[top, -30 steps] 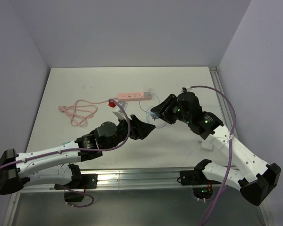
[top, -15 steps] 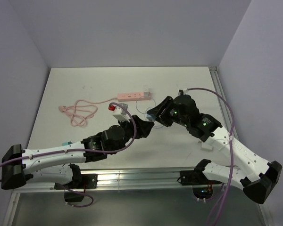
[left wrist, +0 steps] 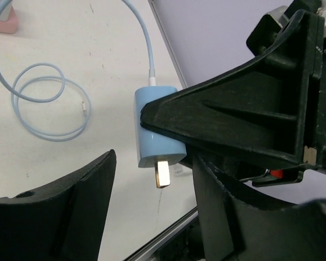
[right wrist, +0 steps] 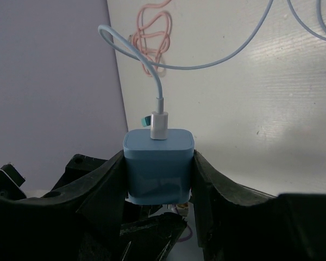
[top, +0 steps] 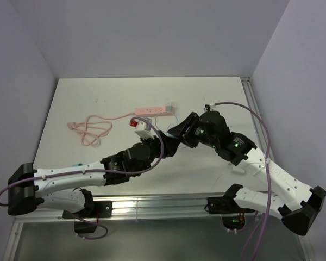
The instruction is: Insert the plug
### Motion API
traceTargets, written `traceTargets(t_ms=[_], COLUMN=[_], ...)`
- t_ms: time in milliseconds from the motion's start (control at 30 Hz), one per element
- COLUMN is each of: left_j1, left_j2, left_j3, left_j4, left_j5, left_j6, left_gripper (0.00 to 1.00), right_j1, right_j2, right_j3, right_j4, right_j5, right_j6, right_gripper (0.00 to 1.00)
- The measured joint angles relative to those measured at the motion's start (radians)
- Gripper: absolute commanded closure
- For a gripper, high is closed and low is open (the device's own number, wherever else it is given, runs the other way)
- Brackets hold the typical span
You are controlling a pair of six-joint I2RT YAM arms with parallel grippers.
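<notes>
The plug (right wrist: 158, 157) is clamped by its two flat sides in the right tool (right wrist: 158, 182), whose fingers are closed snugly round the light-blue body. It is held off the table (top: 87, 98), at about 5 o'clock from the pink power strip (top: 152, 110).

The left tool (left wrist: 155, 179) stands open with nothing in it. Its fingers lie either side of the plug's lower end and do not appear to touch it.

The plug looks like a small, light, rigid block of smooth plastic, so it may slip or twist if pinched near a corner. The broad faces, well back from the prong (left wrist: 163, 173), seem the best place to hold it. Its thin cable (left wrist: 41, 103) is limp, looping at 9 o'clock of the plug in the left wrist view, and should drag only a little.

Only one metal prong shows, and a second cannot be made out. From above the two tools hide the plug, and the strip's sockets are too small to read.
</notes>
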Motion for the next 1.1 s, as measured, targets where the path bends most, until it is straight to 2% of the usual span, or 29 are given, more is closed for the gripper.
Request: traceTargets(t_ms=[133, 233, 267, 333, 433, 467, 533, 567, 600, 700, 867, 1100], left_j1=[0.0, 0.005, 0.008, 0.014, 0.034, 0.039, 0.053, 0.061, 0.072, 0.144, 0.254, 0.284], left_j2=[0.0, -0.001, -0.001, -0.003, -0.027, -0.04, -0.073, -0.09, -0.108, -0.192, -0.359, -0.482], left_j3=[0.0, 0.0, 0.0, -0.004, -0.023, -0.031, -0.051, -0.058, -0.066, -0.095, -0.148, -0.145], left_j4=[0.011, 0.019, 0.021, 0.021, 0.028, 0.028, 0.026, 0.024, 0.02, -0.018, -0.081, -0.186], left_j5=[-0.003, 0.002, 0.009, 0.024, 0.072, 0.086, 0.13, 0.158, 0.186, 0.259, 0.421, 0.651], left_j6=[-0.002, -0.006, 0.0, 0.007, 0.012, 0.015, 0.027, 0.032, 0.032, 0.036, 0.061, 0.117], left_gripper=[0.5, 0.71, 0.99, 1.0, 1.0, 1.0, 1.0, 1.0, 1.0, 1.0, 1.0, 1.0], right_j1=[0.015, 0.022, 0.023, 0.024, 0.026, 0.027, 0.033, 0.035, 0.037, 0.034, 0.033, 0.033], right_j2=[0.0, -0.001, -0.002, -0.002, -0.002, -0.002, -0.002, -0.002, -0.002, -0.031, -0.063, -0.071], right_j3=[0.0, 0.0, 0.0, 0.0, 0.0, 0.0, 0.0, 0.003, 0.012, 0.04, 0.127, 0.145], right_j4=[0.0, 0.0, 0.0, -0.002, 0.002, 0.005, 0.014, 0.016, 0.015, -0.009, -0.061, -0.111], right_j5=[-0.006, -0.011, -0.01, -0.01, -0.019, -0.023, -0.036, -0.042, -0.047, -0.051, -0.101, -0.215], right_j6=[0.0, -0.001, -0.004, -0.011, -0.022, -0.028, -0.048, -0.062, -0.087, -0.192, -0.402, -0.665], right_gripper=[1.0, 0.98, 0.94, 0.88, 0.68, 0.57, 0.43, 0.29, 0.23, 0.16, 0.14, 0.15])
